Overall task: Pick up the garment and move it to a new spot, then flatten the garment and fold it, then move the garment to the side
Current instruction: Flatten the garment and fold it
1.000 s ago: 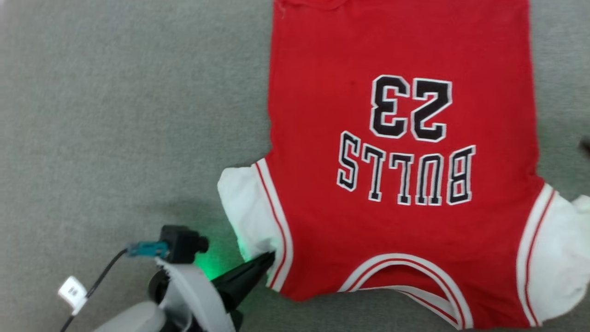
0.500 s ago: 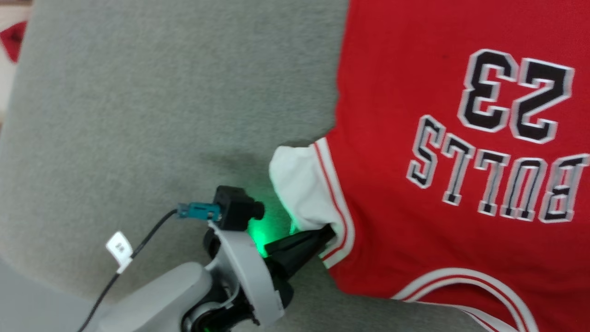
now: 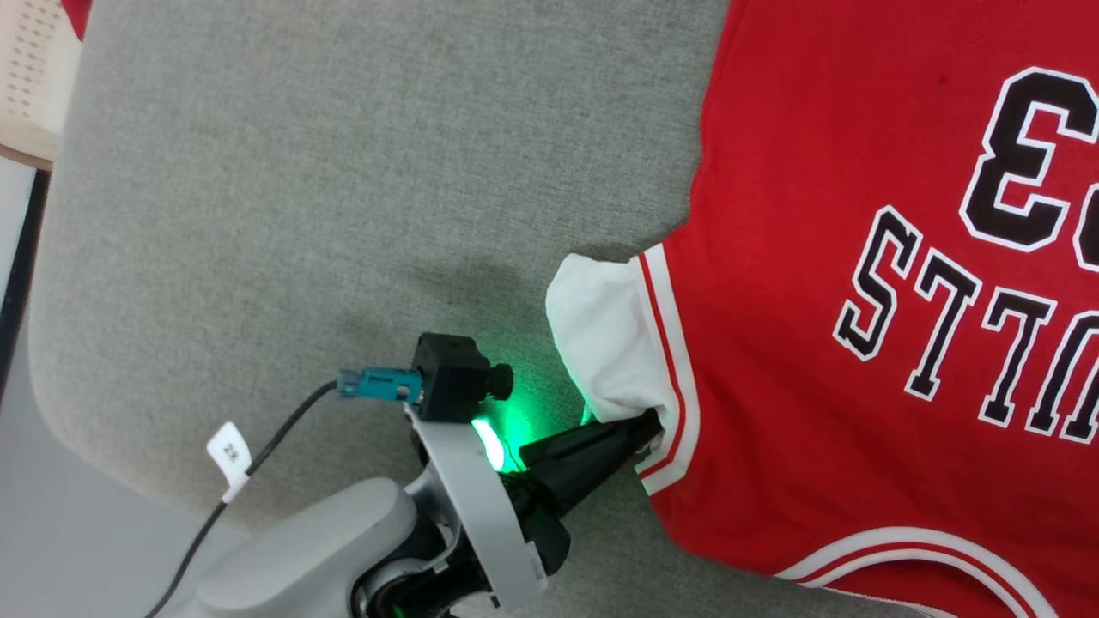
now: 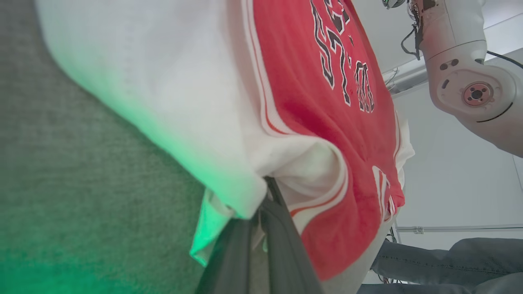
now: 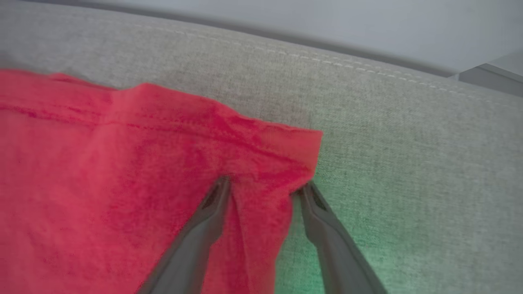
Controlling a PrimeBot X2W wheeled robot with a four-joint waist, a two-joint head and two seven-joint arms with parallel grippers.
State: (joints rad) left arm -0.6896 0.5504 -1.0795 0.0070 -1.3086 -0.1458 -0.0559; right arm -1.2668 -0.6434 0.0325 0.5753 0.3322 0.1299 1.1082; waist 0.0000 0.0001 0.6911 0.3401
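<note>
1. Garment (image 3: 816, 326) lies printed side up and mostly flat on the grey upholstered surface (image 3: 300, 215). Its white sleeve (image 3: 610, 335) is bunched at the edge nearest the robot's left arm.
2. We read the left gripper (image 3: 646, 427) as clamped. Its 2 fingers are pressed together on the striped trim at the sleeve opening. The left wrist view agrees, with white cloth pinched right at the tips of the left gripper (image 4: 261, 204).
3. The right gripper (image 5: 265, 184) stands wide apart. Its 2 fingers straddle a red hemmed corner (image 5: 302, 143) of the garment, with cloth bulging between them but nothing pinched yet.
4. Step in hand, as we judge it, is securing the 2nd hold so that the garment can be lifted and carried by 2 points.
5. To do it well, we want the hem seated deep between the right fingers before they come together. They should take every layer of the corner and none of the upholstery beneath.
6. The left bite looks shallow, close to the trim's edge, so a sharp tug could slip it. We would raise the 2 arms together, with even tension.
7. We would keep the 2 holds apart enough that the cloth hangs without twisting on its way to the new spot.
</note>
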